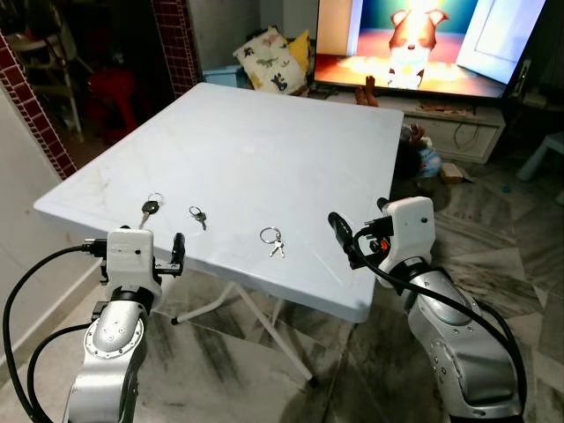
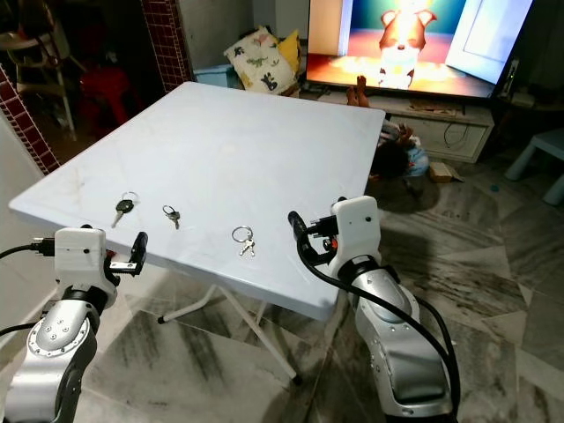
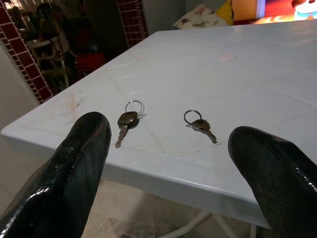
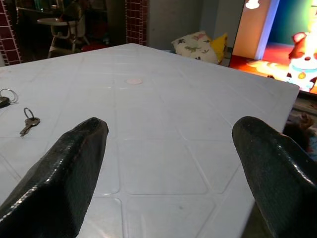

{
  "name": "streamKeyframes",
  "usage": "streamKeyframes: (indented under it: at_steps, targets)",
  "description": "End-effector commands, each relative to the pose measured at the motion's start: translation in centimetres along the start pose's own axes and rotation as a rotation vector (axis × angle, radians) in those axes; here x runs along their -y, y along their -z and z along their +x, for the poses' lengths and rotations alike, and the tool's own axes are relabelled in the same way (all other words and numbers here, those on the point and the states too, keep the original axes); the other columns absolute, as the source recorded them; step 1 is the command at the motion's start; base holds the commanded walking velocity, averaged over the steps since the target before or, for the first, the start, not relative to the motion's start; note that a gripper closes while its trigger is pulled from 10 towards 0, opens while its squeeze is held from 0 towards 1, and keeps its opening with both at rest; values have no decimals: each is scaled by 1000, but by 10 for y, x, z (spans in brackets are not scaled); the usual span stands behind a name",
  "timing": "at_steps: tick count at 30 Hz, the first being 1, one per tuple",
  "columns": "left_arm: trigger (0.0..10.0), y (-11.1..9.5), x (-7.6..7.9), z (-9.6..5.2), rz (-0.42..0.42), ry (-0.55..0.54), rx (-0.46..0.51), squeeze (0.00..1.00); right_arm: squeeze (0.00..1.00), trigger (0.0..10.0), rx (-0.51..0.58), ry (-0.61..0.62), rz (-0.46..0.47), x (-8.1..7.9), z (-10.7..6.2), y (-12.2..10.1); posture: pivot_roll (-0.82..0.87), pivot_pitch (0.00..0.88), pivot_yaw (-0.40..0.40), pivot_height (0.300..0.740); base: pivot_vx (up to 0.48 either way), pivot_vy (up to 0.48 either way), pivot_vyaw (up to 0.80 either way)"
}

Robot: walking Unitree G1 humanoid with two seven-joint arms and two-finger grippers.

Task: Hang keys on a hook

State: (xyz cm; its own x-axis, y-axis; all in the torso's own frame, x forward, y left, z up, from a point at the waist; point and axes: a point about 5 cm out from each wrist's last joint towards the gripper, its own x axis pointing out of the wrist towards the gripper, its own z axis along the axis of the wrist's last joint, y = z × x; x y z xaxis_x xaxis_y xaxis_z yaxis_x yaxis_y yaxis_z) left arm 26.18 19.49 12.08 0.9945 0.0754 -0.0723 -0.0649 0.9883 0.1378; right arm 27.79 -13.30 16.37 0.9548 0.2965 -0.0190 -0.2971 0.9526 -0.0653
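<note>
Both arms reached toward a white table [image 1: 264, 150], the left gripper [image 3: 173, 163] and right gripper [image 4: 173, 158] each held at its near edge with fingers spread wide and nothing between them. Just ahead of the left gripper lay a black-headed key [image 1: 150, 209] and a small key [image 1: 198, 215]; a third ring of keys [image 1: 273, 241] lay between the two grippers. Beyond the table, a television [image 1: 423, 40] showed a cartoon dog.
</note>
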Motion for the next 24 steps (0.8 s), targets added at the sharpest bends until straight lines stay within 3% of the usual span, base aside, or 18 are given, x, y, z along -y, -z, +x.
streamKeyframes:
  at_steps: [1,8,15,24]
  targets:
    - [10000,-2,4,1,8,16,7,0,0,10000,21,6,-13,3,0,-5,22,0,55,740,0,0,0]
    - [10000,-2,7,1,12,31,11,0,0,10000,31,4,-31,4,3,-8,21,7,53,740,0,0,0]
    - [10000,-2,9,1,-5,47,15,0,0,10000,29,-2,-36,2,4,-8,22,11,48,740,0,0,726]
    - [10000,-2,11,-1,-17,69,19,0,0,10000,24,-5,-43,2,5,-7,18,16,41,740,0,0,0]
